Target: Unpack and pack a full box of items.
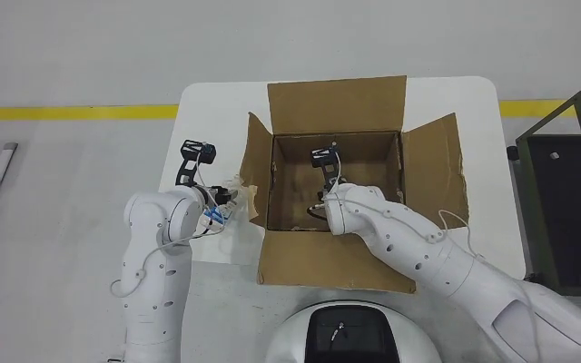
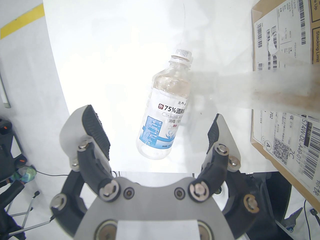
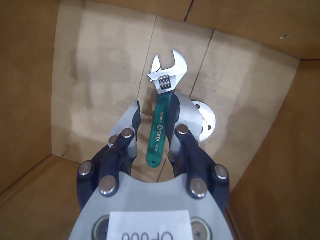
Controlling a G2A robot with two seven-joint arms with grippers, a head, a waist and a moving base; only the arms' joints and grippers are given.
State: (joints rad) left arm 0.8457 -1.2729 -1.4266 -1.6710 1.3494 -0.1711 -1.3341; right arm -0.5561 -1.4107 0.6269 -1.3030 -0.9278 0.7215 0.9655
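Note:
An open cardboard box point(image 1: 338, 102) stands on the white table point(image 1: 213, 113). On the box floor point(image 3: 100, 76) lies an adjustable wrench point(image 3: 160, 116) with a green handle. My right gripper point(image 3: 156, 106) is down inside the box, open, its fingers straddling the handle; one pad touches it and a gap shows on the other side. Left of the box, a clear bottle point(image 2: 165, 111) with a blue and white label lies on the table. My left gripper point(image 2: 153, 116) hovers over it, open wide, a finger on either side and neither touching it.
A round metal flange point(image 3: 207, 121) lies on the box floor beside the wrench, partly under one finger. The box's labelled side wall point(image 2: 282, 38) stands close to the bottle. A dark frame point(image 1: 554, 181) stands beyond the table's right edge.

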